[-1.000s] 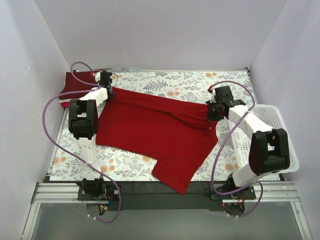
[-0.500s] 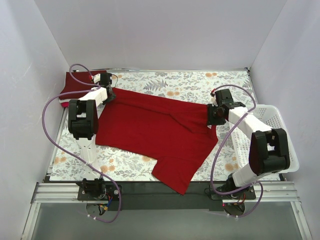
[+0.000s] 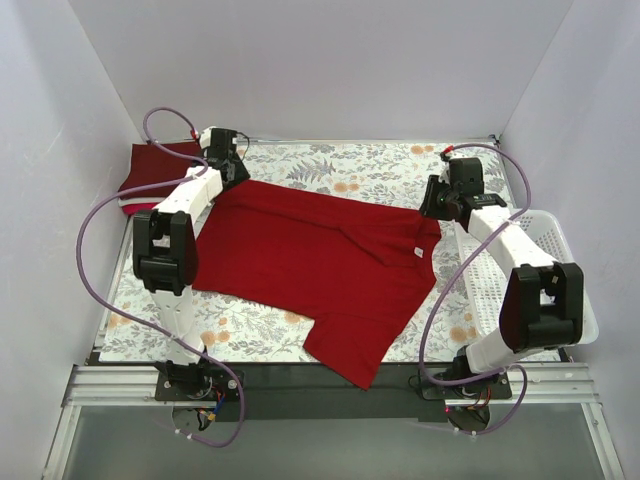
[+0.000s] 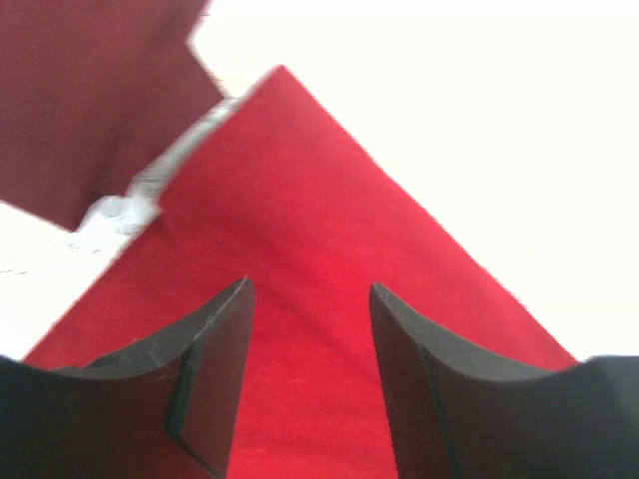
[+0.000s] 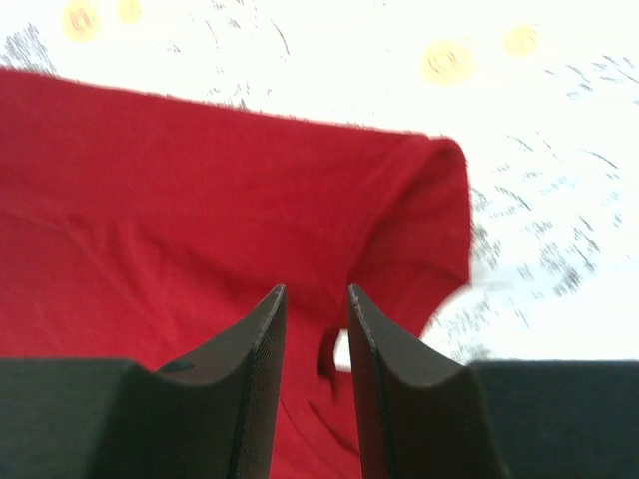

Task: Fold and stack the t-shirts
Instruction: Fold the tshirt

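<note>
Both my left fingers (image 4: 210, 379) and right fingers (image 5: 255, 379) hang parted over the limp red t-shirt (image 3: 320, 250); I'd pinch its far corners.

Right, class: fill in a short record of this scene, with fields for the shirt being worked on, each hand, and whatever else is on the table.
red t-shirt: lying partly folded across the middle of the floral table
left hand: open, holding nothing, above the shirt's far left corner
right hand: open, holding nothing, above the shirt's far right corner
dark maroon shirt: lying in the table's far left corner
white basket: at the table's right edge
</note>
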You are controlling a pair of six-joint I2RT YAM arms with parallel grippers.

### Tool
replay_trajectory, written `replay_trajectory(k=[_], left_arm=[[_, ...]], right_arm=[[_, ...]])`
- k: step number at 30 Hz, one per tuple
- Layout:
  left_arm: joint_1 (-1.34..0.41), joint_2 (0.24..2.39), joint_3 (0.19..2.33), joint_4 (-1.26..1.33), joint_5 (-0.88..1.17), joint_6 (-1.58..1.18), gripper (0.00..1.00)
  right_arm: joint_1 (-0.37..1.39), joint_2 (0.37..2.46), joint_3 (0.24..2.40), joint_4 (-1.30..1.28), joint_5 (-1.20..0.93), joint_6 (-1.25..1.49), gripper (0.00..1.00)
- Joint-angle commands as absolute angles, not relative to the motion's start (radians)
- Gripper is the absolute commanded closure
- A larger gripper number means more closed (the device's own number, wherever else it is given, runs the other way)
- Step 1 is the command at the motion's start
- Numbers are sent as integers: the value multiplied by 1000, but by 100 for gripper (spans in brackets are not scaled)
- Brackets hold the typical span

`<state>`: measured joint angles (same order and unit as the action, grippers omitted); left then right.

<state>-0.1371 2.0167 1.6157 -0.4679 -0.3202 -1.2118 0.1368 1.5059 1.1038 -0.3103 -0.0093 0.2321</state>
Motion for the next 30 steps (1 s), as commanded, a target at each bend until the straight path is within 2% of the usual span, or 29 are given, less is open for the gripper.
replay_trajectory(k=[1,7,13,17,30], left_arm=[[-149,1991,1654,-451,-302,-1198,54],[-147,2158,1730,-425,-337,-1169,59],[-132,2270,1767,-442,-359,-1177,62],[-123,2306,1773,-472,-373,-1193,62],[-101,2289,1726,-561,-362,-1272,62]], right_arm=[[114,1593,1143,-152,-110,287,64],[100,1761,1229,-112,-141,284,65],[91,1870,1272,-117,-8,291,65],[87,1914,1292,-144,84,290,65],[25,2103,1403,-207,77,281,66]])
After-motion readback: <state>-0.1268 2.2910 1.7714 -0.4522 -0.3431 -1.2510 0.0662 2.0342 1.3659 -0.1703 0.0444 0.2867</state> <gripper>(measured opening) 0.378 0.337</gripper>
